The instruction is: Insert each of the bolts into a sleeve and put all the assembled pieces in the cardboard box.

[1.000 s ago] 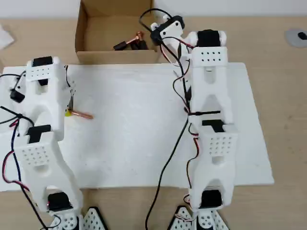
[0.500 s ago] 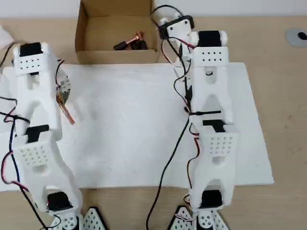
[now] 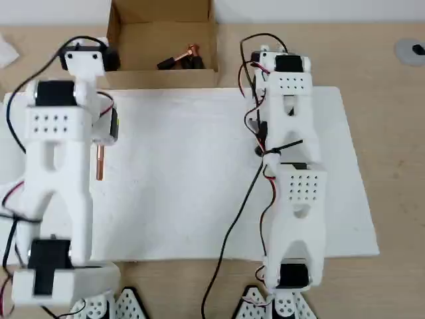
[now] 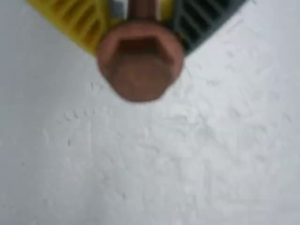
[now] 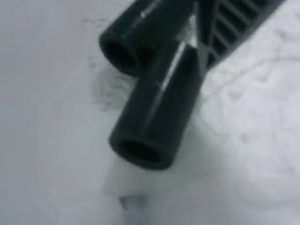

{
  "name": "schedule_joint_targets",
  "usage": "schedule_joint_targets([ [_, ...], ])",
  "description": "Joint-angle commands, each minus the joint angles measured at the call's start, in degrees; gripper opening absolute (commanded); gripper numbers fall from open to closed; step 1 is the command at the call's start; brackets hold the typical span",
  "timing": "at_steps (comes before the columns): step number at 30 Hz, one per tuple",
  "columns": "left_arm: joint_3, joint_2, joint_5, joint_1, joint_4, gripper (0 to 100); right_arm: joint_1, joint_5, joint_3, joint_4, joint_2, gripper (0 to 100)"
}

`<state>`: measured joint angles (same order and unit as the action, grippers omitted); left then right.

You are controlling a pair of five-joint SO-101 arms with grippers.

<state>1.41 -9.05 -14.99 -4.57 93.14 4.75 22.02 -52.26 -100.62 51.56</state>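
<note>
A copper bolt (image 3: 100, 161) hangs over the left part of the white mat (image 3: 186, 199), with my left gripper (image 3: 106, 131) shut on its shank. In the left wrist view its hex head (image 4: 139, 65) points at the camera, clamped by my left gripper (image 4: 140, 9) just above the mat. Two black sleeves (image 5: 154, 122) (image 5: 129, 42) lie side by side on the mat, right at my right gripper (image 5: 225, 23). My right arm (image 3: 287, 100) covers them from above. The cardboard box (image 3: 114, 40) at the back holds assembled pieces (image 3: 180, 60).
The mat's middle (image 3: 179, 166) between the two arms is bare. Black and red cables (image 3: 232, 226) trail along the right arm down to the near edge. A grey disc (image 3: 410, 51) sits at the far right on the wooden table.
My left arm has swung forward and right toward the box, turning the bolt from pointing right to pointing at the near edge. My right arm has shifted a little to the right.
</note>
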Motion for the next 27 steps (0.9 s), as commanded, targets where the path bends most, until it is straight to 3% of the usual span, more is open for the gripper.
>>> schedule_joint_targets([
  [1, -9.05, -9.45, -1.32, 0.88, -4.57, 1, -1.63, 5.19, -2.77, 0.26, 0.40, 39.7],
  [6, -19.69, -19.56, -1.49, 1.23, -9.49, 1, -1.63, 6.51, -6.20, 1.49, 0.57, 39.6],
  [14, -32.09, -33.98, -1.58, 8.70, -11.60, 1, -0.92, 6.59, -7.52, 3.08, 3.56, 39.6],
  [23, -38.24, -39.08, -1.58, 10.11, -11.52, 1, -2.24, 5.54, -10.68, 3.60, 9.45, 39.4],
  [27, -39.12, -39.16, -1.58, 10.11, -11.52, 1, -1.98, 3.08, -13.49, 3.43, 10.24, 30.1],
])
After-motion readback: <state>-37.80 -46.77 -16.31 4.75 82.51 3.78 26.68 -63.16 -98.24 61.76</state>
